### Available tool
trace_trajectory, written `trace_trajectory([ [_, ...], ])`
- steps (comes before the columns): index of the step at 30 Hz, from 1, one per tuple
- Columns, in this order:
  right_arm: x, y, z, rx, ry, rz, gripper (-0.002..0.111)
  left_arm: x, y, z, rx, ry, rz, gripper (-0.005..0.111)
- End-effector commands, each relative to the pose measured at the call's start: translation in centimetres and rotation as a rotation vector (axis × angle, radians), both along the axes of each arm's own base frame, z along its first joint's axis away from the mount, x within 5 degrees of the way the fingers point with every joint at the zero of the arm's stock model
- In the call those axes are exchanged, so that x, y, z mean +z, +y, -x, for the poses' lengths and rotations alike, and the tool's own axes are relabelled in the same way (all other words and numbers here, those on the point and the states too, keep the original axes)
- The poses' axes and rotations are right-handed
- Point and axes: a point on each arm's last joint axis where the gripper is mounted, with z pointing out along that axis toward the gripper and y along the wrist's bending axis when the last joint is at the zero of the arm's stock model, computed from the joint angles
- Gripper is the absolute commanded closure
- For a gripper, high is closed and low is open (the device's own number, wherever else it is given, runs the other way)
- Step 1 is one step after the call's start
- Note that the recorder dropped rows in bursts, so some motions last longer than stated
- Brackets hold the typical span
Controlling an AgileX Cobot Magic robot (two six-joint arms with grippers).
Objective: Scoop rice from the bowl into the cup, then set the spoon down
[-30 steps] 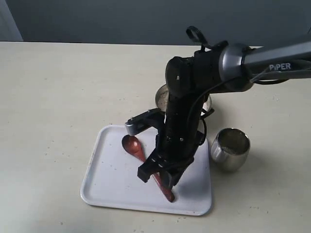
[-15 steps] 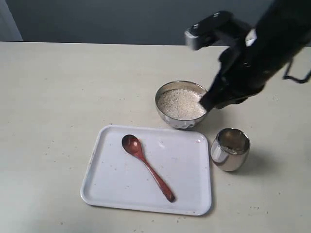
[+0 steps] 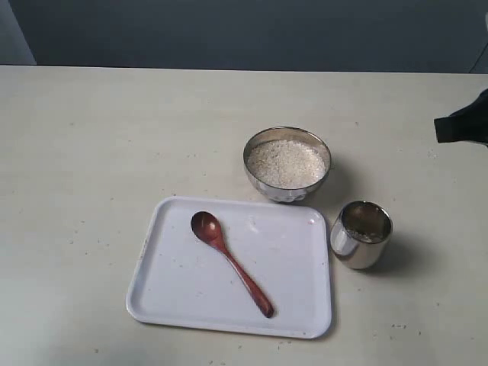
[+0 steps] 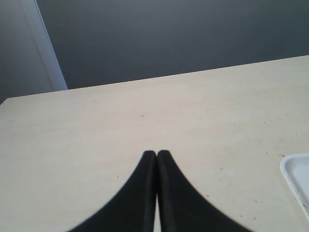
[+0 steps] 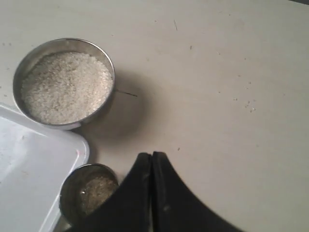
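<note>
The reddish-brown wooden spoon [image 3: 229,261] lies flat on the white tray [image 3: 168,297], scoop toward the far left. The steel bowl [image 3: 287,163] [image 5: 64,82] behind the tray holds a heap of rice [image 3: 286,162] [image 5: 65,86]. The small steel cup [image 3: 362,233] [image 5: 89,194] stands right of the tray with some rice at its bottom. My right gripper [image 5: 152,155] is shut and empty, above bare table beside the cup; only a dark part of that arm [image 3: 465,122] shows at the exterior view's right edge. My left gripper [image 4: 156,153] is shut over bare table.
The tray's corner [image 4: 297,176] shows at the edge of the left wrist view, and its corner [image 5: 34,159] also lies near the bowl in the right wrist view. A few loose grains [image 5: 248,102] dot the beige table. A dark wall stands behind the table.
The right arm has pulled up and away from the tray to the right edge, leaving the spoon lying on the tray. Bowl, cup and tray have not moved.
</note>
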Motion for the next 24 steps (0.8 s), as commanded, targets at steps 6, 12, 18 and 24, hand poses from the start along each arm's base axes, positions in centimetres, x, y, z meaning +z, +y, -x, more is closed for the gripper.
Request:
trace_trajectory([
  [6, 1.4, -0.4, 0.8, 0.011, -0.118, 0.026, 0.108, 0.2, 0.0, 0.0, -0.003, -0.009, 0.007, 0.106],
  [12, 2.3, -4.8, 5.4, -0.236, -0.326, -0.069, 0.108, 0.2, 0.0, 0.0, -0.003, -0.009, 0.007, 0.106],
  [18, -4.1, -7.1, 12.0, -0.505, -0.475, -0.082, 0.108, 0.2, 0.0, 0.0, -0.003, -0.009, 0.007, 0.106],
  [24, -7.3, -6.8, 14.8, -0.621, -0.572, -0.144, 0.108, 0.2, 0.0, 0.0, -0.003, -0.009, 0.007, 0.106],
])
